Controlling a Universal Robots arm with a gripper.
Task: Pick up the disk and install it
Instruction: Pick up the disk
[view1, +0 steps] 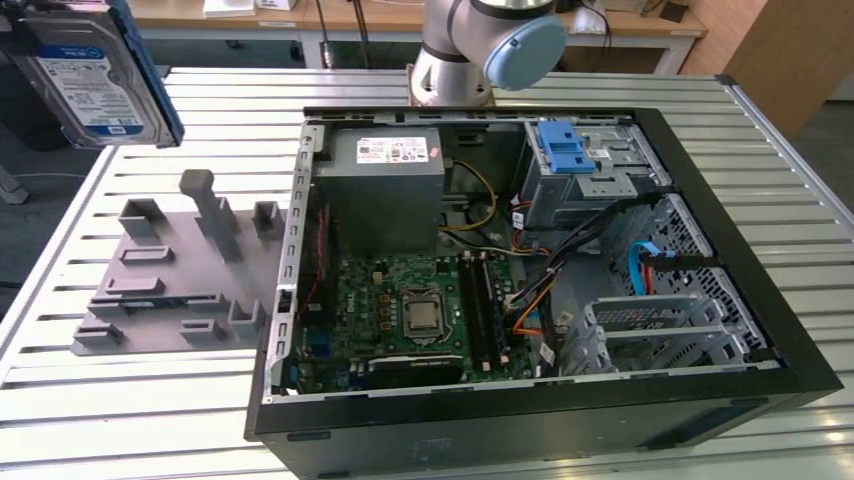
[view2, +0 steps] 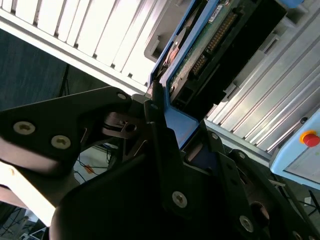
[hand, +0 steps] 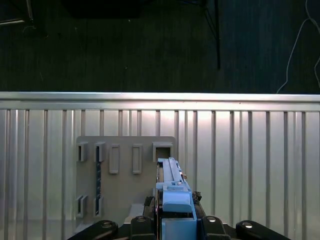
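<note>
- The hand (view2: 172, 120) is gripping the disk (view1: 91, 72), with its black fingers (view2: 159, 131) closing on the blue plastic frame around the disk, as seen in the second wrist view
- In the exterior view the disk is hanging in the air at the upper corner on the exterior view's left, with its white-and-blue label facing the camera and its blue frame running along the edge
- The disk is being held clear of the counter (view1: 134, 400), touching nothing below it, and is sitting well apart from the open computer case (view1: 534, 425)
- A grey holder plate (view1: 187, 270) with several upright sockets is lying flat on the ribbed metal counter, just beside the case on the exterior view's left
- In the first wrist view the disk is showing edge-on, reaching out from the hand, with the grey plate and the counter's ribs lying behind it
- The case is lying on its side with the cover off, showing a green circuit board (view1: 400, 310), a grey power box (view1: 380, 170) and a metal drive cage (view1: 594, 175) with a blue latch (view1: 567, 150)
- The base of the robot arm (view1: 474, 50) is standing on the counter just behind the case
</note>
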